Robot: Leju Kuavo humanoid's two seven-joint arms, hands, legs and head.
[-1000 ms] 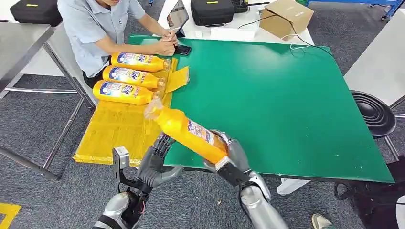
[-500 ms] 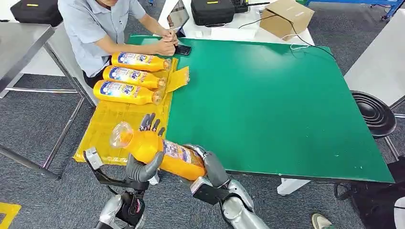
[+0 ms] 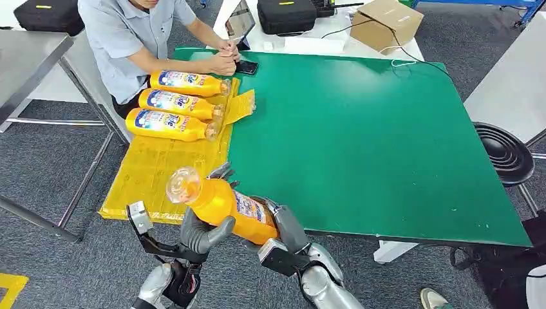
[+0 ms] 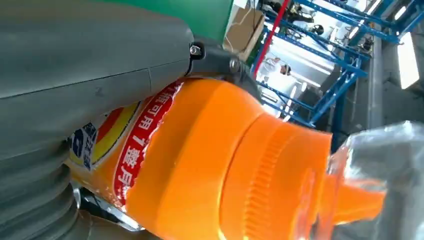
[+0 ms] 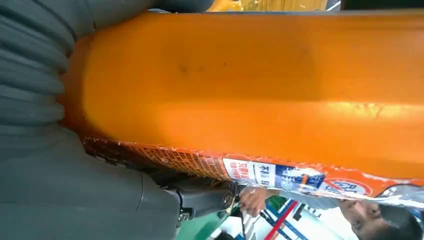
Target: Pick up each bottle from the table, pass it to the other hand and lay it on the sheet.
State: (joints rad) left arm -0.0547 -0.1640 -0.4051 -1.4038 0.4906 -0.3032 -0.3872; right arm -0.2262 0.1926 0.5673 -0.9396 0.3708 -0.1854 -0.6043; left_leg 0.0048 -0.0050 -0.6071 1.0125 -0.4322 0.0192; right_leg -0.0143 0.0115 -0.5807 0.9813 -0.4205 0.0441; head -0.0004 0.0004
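Orange bottle, clear-capped with a red, blue and white label of Chinese characters, hangs off the green table's near edge, grasped by both the left hand and right hand. Three labelled bottles lie on the yellow sheet.

The left robot hand has closed around the bottle.

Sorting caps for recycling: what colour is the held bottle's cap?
Clear, over an orange spout; the bottle shows it best in the left wrist view.
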